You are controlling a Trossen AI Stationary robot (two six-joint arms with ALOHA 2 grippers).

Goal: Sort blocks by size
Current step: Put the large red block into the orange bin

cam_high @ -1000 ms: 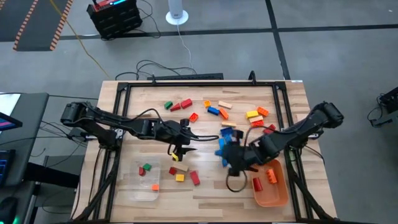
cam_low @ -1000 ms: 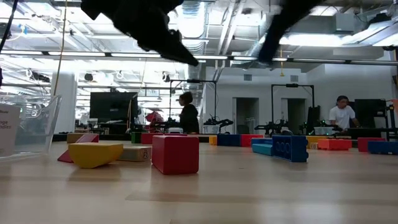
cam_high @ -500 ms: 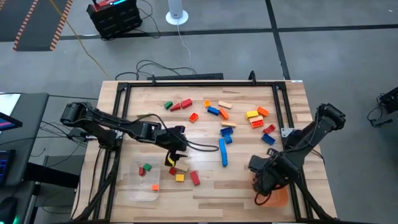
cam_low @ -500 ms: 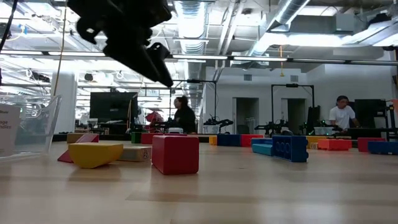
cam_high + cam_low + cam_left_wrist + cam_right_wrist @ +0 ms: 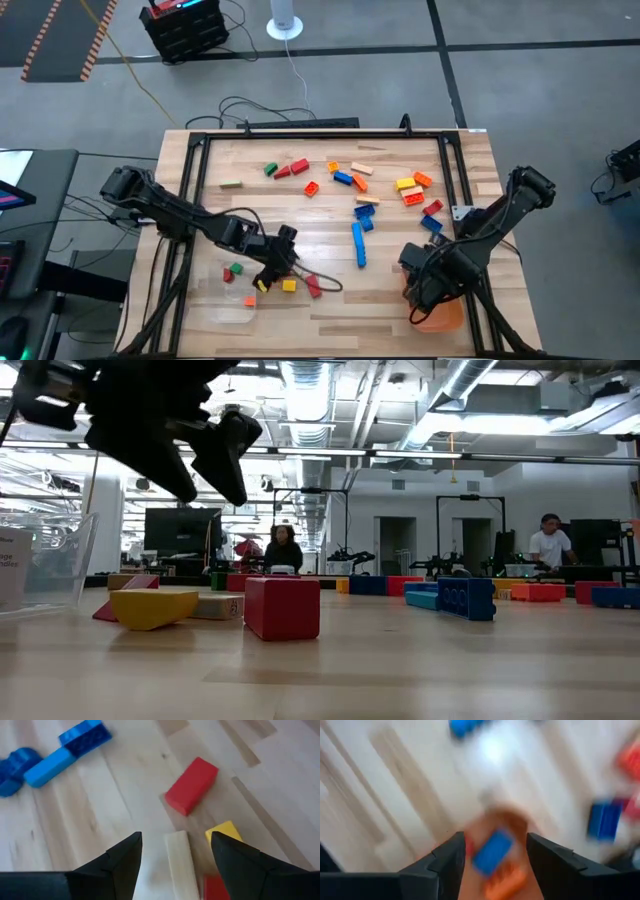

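Note:
Blocks of several colours lie scattered over the wooden table [image 5: 330,215], among them a long blue bar [image 5: 358,245]. My left gripper [image 5: 175,851] hangs open above a near-left cluster. A tan bar [image 5: 178,865] lies on the table below the gap between its fingers. A yellow block [image 5: 224,831] and a red block [image 5: 192,785] lie beside the bar. In the low view this gripper [image 5: 175,445] is well clear of the tabletop. My right gripper [image 5: 495,847] stands open over the orange tray [image 5: 445,318]. A blue block [image 5: 492,851] shows blurred between its fingers, apart from both.
A clear tray [image 5: 228,300] at the near left holds a red, a green and an orange block. The table frame's black rails [image 5: 195,180] run along its left, far and right sides. Bare wood lies at the near middle. People [image 5: 283,550] stand in the room behind.
My right gripper has swung from the blue blocks at the table's middle toward the near right, and now stays over the orange tray. My left gripper has moved toward the near edge and slightly left, onto the cluster beside the clear tray.

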